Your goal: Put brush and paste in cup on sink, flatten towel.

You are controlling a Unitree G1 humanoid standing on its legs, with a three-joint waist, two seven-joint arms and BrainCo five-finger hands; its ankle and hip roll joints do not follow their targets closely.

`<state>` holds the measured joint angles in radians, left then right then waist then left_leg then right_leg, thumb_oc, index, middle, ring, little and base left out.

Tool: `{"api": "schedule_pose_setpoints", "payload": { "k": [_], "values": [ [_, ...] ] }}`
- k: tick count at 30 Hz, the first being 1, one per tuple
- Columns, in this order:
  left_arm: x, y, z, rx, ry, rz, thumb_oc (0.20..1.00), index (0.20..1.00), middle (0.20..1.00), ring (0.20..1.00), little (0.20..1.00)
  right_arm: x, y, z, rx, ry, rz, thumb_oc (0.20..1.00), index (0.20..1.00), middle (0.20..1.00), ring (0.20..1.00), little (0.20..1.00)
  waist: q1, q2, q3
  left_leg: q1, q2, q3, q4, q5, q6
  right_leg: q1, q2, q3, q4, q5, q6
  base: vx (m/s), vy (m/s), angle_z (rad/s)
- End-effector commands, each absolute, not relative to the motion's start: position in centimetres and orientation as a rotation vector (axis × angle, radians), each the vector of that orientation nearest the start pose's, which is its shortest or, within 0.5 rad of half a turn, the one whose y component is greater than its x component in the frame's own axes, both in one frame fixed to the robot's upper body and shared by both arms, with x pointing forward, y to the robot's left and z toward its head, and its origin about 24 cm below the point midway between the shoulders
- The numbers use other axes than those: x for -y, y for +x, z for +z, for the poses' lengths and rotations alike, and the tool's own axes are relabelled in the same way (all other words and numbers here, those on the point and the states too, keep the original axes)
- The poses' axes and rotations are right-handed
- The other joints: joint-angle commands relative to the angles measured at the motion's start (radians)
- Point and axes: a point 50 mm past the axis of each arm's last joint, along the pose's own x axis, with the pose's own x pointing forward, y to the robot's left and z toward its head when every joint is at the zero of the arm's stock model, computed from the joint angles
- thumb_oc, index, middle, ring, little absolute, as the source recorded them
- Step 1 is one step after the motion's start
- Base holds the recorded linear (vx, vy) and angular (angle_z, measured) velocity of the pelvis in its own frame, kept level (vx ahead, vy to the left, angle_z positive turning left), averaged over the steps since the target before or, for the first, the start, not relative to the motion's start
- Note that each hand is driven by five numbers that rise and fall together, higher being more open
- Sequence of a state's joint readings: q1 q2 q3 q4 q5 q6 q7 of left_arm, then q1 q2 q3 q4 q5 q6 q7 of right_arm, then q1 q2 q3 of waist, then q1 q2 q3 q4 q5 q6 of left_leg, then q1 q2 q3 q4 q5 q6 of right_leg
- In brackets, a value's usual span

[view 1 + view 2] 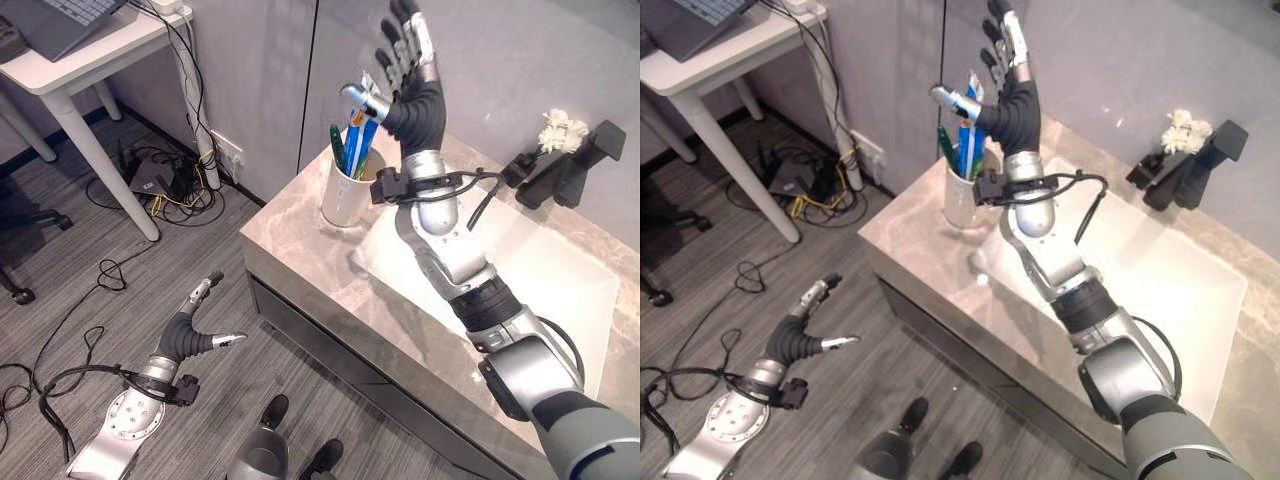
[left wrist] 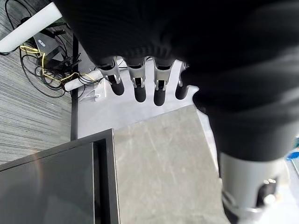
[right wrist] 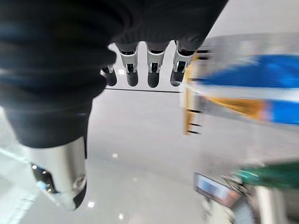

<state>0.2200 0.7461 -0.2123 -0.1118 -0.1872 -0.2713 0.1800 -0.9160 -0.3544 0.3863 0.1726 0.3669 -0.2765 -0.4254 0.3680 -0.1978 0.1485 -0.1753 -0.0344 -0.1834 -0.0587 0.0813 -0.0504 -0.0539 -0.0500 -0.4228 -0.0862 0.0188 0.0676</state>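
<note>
I see my right hand (image 1: 410,75) at the top centre of the frame, fingers straight and spread, holding nothing, its thumb just beside the blue paste (image 1: 362,140). The paste and a green brush (image 1: 337,150) stand upright in the white cup (image 1: 345,195), which sits on the marble counter (image 1: 290,235) at the sink's (image 1: 560,290) left corner. My left hand (image 1: 195,330) hangs at lower left over the floor, relaxed and holding nothing.
</note>
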Motion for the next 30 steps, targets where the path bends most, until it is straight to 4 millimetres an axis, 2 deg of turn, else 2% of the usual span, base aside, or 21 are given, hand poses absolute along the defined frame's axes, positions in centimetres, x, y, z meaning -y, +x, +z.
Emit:
{"api": "schedule_pose_setpoints", "payload": {
  "k": [1, 3, 4, 5, 7, 8, 10, 11, 17, 18, 19, 20, 22, 23, 24, 29, 30],
  "values": [
    [-22.7, 19.8, 7.0, 0.145, 0.519, -0.158, 1.000, 1.000, 1.000, 1.000, 1.000, 9.4, 30.9, 31.5, 1.089, 0.057, 0.065, 1.000, 1.000, 1.000, 1.000, 1.000, -0.024, 0.007, -0.083, 0.003, 0.041, 0.001, -0.029, -0.018, -0.005, 0.030, -0.076, 0.067, -0.001, 0.029, 0.080, 0.00, 0.000, 0.00],
    [-22.5, 20.0, 7.3, 0.170, 0.510, -0.137, 1.000, 1.000, 1.000, 1.000, 1.000, 10.4, 29.9, 31.4, 1.131, 0.056, 0.039, 1.000, 1.000, 1.000, 1.000, 1.000, -0.039, 0.015, -0.085, 0.009, 0.044, 0.013, -0.029, -0.018, -0.004, 0.030, -0.077, 0.077, -0.001, 0.029, 0.079, -0.03, 0.024, -0.15],
    [-22.2, 20.1, 7.7, 0.196, 0.496, -0.116, 1.000, 1.000, 1.000, 1.000, 1.000, 12.0, 28.6, 30.8, 1.164, 0.085, -0.010, 1.000, 1.000, 1.000, 1.000, 1.000, -0.057, 0.025, -0.088, 0.017, 0.047, 0.022, -0.029, -0.022, -0.003, 0.033, -0.078, 0.083, -0.001, 0.029, 0.079, -0.01, 0.033, -0.26],
    [-22.0, 20.0, 7.8, 0.209, 0.485, -0.107, 1.000, 1.000, 1.000, 1.000, 1.000, 13.5, 28.0, 29.7, 1.158, 0.094, -0.059, 1.000, 1.000, 1.000, 1.000, 1.000, -0.073, 0.032, -0.094, 0.021, 0.047, 0.026, -0.029, -0.024, -0.002, 0.036, -0.077, 0.087, -0.001, 0.027, 0.081, 0.00, 0.029, -0.18],
    [-22.0, 19.9, 8.1, 0.224, 0.468, -0.089, 1.000, 1.000, 1.000, 1.000, 1.000, 14.7, 27.2, 28.2, 1.139, 0.097, -0.098, 1.000, 1.000, 1.000, 1.000, 1.000, -0.092, 0.041, -0.100, 0.027, 0.048, 0.033, -0.029, -0.027, -0.001, 0.037, -0.078, 0.094, -0.001, 0.025, 0.081, 0.00, 0.037, -0.14],
    [-22.3, 19.6, 8.8, 0.259, 0.472, -0.058, 1.000, 1.000, 1.000, 1.000, 1.000, 16.5, 26.3, 26.7, 1.120, 0.053, -0.162, 1.000, 1.000, 1.000, 1.000, 1.000, -0.116, 0.053, -0.102, 0.033, 0.051, 0.045, -0.029, -0.030, 0.000, 0.034, -0.078, 0.105, -0.001, 0.025, 0.083, -0.01, 0.041, -0.34],
    [-22.8, 19.1, 9.7, 0.297, 0.469, -0.026, 1.000, 1.000, 1.000, 1.000, 1.000, 18.6, 25.4, 25.2, 1.093, -0.048, -0.251, 1.000, 1.000, 1.000, 1.000, 1.000, -0.139, 0.063, -0.106, 0.041, 0.054, 0.060, -0.029, -0.034, 0.001, 0.032, -0.079, 0.120, -0.001, 0.027, 0.086, -0.01, 0.033, -0.31],
    [-22.8, 19.0, 9.7, 0.294, 0.469, -0.027, 1.000, 1.000, 1.000, 1.000, 1.000, 18.6, 25.2, 25.1, 1.090, -0.049, -0.252, 1.000, 1.000, 1.000, 1.000, 1.000, -0.137, 0.063, -0.108, 0.042, 0.054, 0.061, -0.029, -0.035, 0.002, 0.033, -0.078, 0.121, -0.001, 0.027, 0.086, 0.00, 0.025, -0.25],
    [-23.2, 18.0, 10.9, 0.351, 0.462, 0.021, 1.000, 1.000, 1.000, 1.000, 1.000, 22.6, 22.9, 22.1, 0.986, -0.235, -0.384, 1.000, 1.000, 1.000, 1.000, 1.000, -0.197, 0.087, -0.115, 0.059, 0.060, 0.098, -0.029, -0.042, 0.006, 0.024, -0.079, 0.160, -0.001, 0.032, 0.092, -0.01, 0.025, -0.22],
    [-23.2, 17.9, 11.0, 0.358, 0.453, 0.028, 1.000, 1.000, 1.000, 1.000, 1.000, 23.3, 22.7, 21.1, 0.938, -0.233, -0.400, 1.000, 1.000, 1.000, 1.000, 1.000, -0.215, 0.093, -0.115, 0.063, 0.060, 0.106, -0.029, -0.044, 0.008, 0.022, -0.080, 0.171, -0.001, 0.034, 0.093, -0.01, 0.021, -0.11],
    [-23.2, 17.9, 11.0, 0.357, 0.453, 0.027, 1.000, 1.000, 1.000, 1.000, 1.000, 23.3, 22.6, 21.1, 0.936, -0.233, -0.399, 1.000, 1.000, 1.000, 1.000, 1.000, -0.213, 0.092, -0.116, 0.064, 0.060, 0.107, -0.029, -0.045, 0.008, 0.022, -0.080, 0.172, -0.001, 0.034, 0.093, -0.01, 0.022, -0.34],
    [-23.2, 17.7, 10.9, 0.355, 0.433, 0.045, 1.000, 1.000, 1.000, 1.000, 1.000, 23.8, 22.3, 19.7, 0.877, -0.194, -0.411, 1.000, 1.000, 1.000, 1.000, 1.000, -0.234, 0.102, -0.119, 0.070, 0.061, 0.121, -0.029, -0.048, 0.012, 0.019, -0.081, 0.186, -0.001, 0.038, 0.095, -0.01, 0.029, -0.35],
    [-23.4, 17.5, 10.8, 0.345, 0.424, 0.059, 1.000, 1.000, 1.000, 1.000, 1.000, 23.9, 22.1, 18.5, 0.814, -0.142, -0.393, 1.000, 1.000, 1.000, 1.000, 1.000, -0.248, 0.110, -0.121, 0.076, 0.062, 0.137, -0.029, -0.050, 0.013, 0.015, -0.083, 0.202, -0.001, 0.040, 0.096, -0.01, 0.039, -0.28],
    [-23.5, 17.4, 10.8, 0.339, 0.402, 0.067, 0.583, 0.583, 0.583, 0.583, 0.583, 24.0, 22.1, 17.7, 0.778, -0.123, -0.393, 1.000, 1.000, 1.000, 1.000, 1.000, -0.257, 0.116, -0.118, 0.078, 0.061, 0.145, -0.029, -0.051, 0.013, 0.012, -0.084, 0.212, -0.001, 0.041, 0.096, -0.01, 0.028, -0.26],
    [-23.6, 17.2, 10.7, 0.333, 0.390, 0.073, 0.200, 0.200, 0.200, 0.200, 0.200, 23.8, 21.9, 17.0, 0.742, -0.126, -0.373, 1.000, 1.000, 1.000, 1.000, 1.000, -0.261, 0.120, -0.117, 0.081, 0.062, 0.153, -0.029, -0.051, 0.013, 0.010, -0.084, 0.220, -0.001, 0.043, 0.096, -0.02, 0.026, -0.32],
    [-24.0, 16.4, 10.6, 0.311, 0.331, 0.092, 0.200, 0.200, 0.200, 0.200, 0.200, 24.0, 21.0, 14.5, 0.606, -0.186, -0.326, 1.000, 1.000, 1.000, 1.000, 1.000, -0.289, 0.138, -0.113, 0.089, 0.062, 0.178, -0.029, -0.057, 0.014, 0.000, -0.089, 0.241, -0.001, 0.047, 0.099, 0.00, 0.017, -0.20],
    [-24.0, 16.3, 10.6, 0.310, 0.331, 0.092, 0.200, 0.200, 0.200, 0.200, 0.200, 24.0, 21.0, 14.5, 0.605, -0.186, -0.325, 1.000, 1.000, 1.000, 1.000, 1.000, -0.289, 0.137, -0.114, 0.089, 0.062, 0.178, -0.029, -0.057, 0.014, -0.001, -0.089, 0.242, -0.001, 0.047, 0.099, 0.00, 0.010, -0.22]
  ]
}}
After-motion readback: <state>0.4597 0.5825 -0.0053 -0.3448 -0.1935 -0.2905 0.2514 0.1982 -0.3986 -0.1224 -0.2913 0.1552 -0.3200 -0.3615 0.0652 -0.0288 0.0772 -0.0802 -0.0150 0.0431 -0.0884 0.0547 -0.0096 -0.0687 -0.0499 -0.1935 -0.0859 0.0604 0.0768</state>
